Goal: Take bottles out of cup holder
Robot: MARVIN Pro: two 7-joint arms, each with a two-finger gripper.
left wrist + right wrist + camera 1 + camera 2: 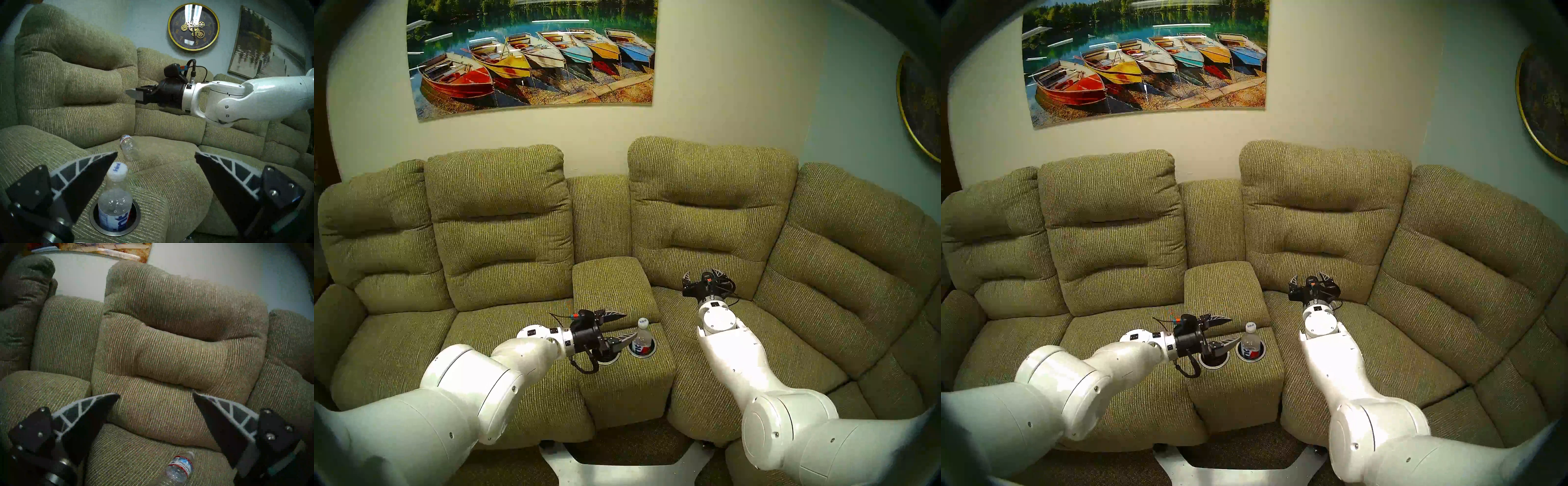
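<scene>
Olive-green sofa (504, 230) with a fabric console (629, 383) between two seats, two round cup holder wells near the console's front edge. White-capped bottle (642, 337) with a white label and blue letters standing upright in the right-hand well (642, 353), neck and cap well above the silver rim. Left-hand well (608, 359) partly hidden under the left end effector (628, 325), no bottle showing in it. Left end effector level, fingers spread wide, holding nothing; in the left wrist view, the near finger (88, 171) just beside the bottle's cap, the far finger (226, 173) well apart from it. Second bottle (128, 147), clear and crinkled with a pale label edged in red, lying on its side on the seat cushion (136, 460) to the right of the console, toward the back of the seat. Right end effector (703, 275) above that cushion, level, facing the backrest (178, 344), fingers spread wide and empty, the crinkled bottle below it and apart from both fingers. Painting of rowboats (531, 57) on the wall above the sofa; round gold-rimmed clock (193, 26) on the side wall.
</scene>
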